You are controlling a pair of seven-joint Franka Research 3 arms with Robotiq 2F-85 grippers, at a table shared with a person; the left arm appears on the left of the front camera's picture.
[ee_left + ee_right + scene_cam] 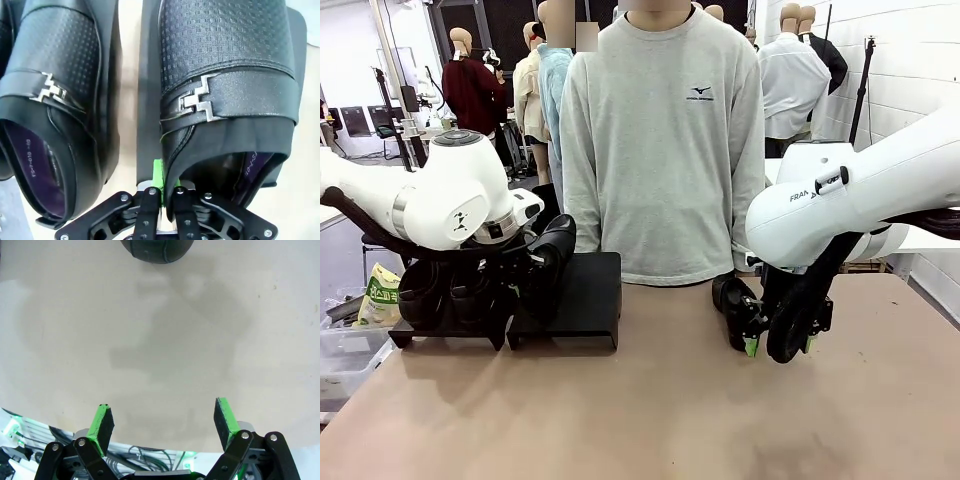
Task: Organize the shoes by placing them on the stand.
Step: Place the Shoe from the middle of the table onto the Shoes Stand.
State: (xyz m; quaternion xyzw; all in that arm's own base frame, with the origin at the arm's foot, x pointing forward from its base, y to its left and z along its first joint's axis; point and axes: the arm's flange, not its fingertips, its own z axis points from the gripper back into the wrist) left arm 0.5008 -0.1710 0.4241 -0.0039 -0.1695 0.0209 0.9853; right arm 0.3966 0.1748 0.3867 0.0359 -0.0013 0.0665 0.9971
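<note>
Two arms: both over the tabletop [650, 400], a person in a grey sweatshirt [665, 140] stood at 12 o'clock.
Left pincer [161, 192]: clamped on the heel-side rim of a black shoe [225, 90], green pad [157, 172] against the shoe's outer side; no gap between the fingers beyond the rim.
Held shoe: textured toe, metal buckle strap, over the stand's right platform [585, 300]; contact with the platform could not be told. In the front view it sat tilted, toe up, at about 9 o'clock of the tabletop [552, 255].
Neighbour shoe [55, 100]: same buckle, just beside the held one at its 9 o'clock in the left wrist view, on the stand's left platform.
Stand: black, low, two platforms side by side at the 9–10 o'clock edge.
Right pincer [165, 422]: jaws spread wide, holding nothing, pointed down at bare tabletop.
Last shoe [732, 300]: on the tabletop at 3 o'clock, just beside the right pincer; its heel at 12 o'clock in the right wrist view [156, 251].
</note>
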